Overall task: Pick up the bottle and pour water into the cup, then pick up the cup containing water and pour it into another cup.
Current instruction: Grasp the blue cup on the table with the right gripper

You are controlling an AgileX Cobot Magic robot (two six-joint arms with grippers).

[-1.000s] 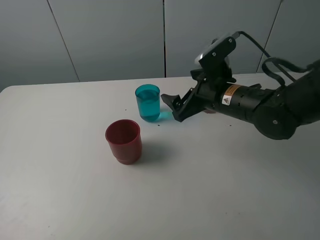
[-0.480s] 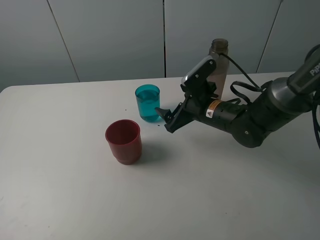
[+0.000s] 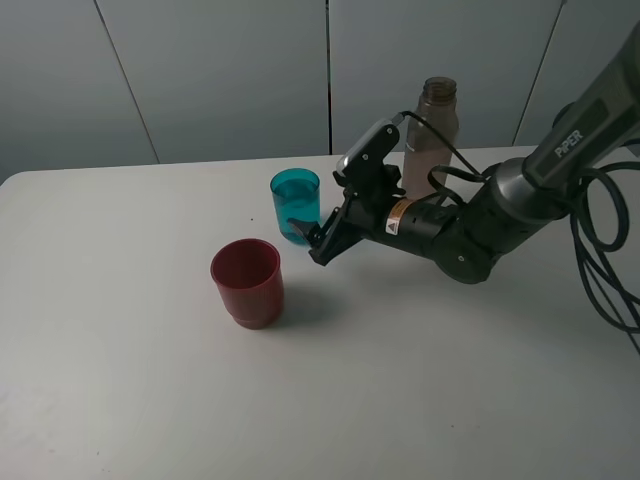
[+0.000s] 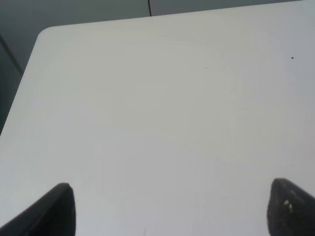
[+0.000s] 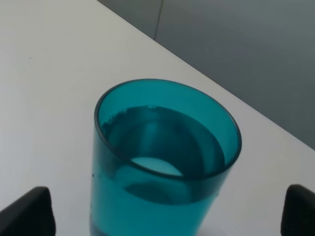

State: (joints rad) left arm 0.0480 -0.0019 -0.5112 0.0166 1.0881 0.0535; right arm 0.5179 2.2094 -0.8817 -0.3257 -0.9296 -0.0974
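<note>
Right claw [image 3: 306, 238], spread wide, sits at the water-filled cup [image 3: 296, 203]; red cup [image 3: 247, 281] nearby, bottle [image 3: 430, 135] behind the arm [image 3: 470, 228]; left claw [image 4: 174, 209] wide.

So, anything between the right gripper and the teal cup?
Nothing. The right wrist view shows the teal cup between the fingertips of the open right gripper, only bare table in the gaps.

The right gripper [image 3: 306, 241] now sits closer to the cup [image 3: 295, 196] than a second ago, its tips apparently flanking the base. The bottle [image 3: 432, 125], formerly hidden behind the arm [image 3: 470, 225], stands exposed.
</note>
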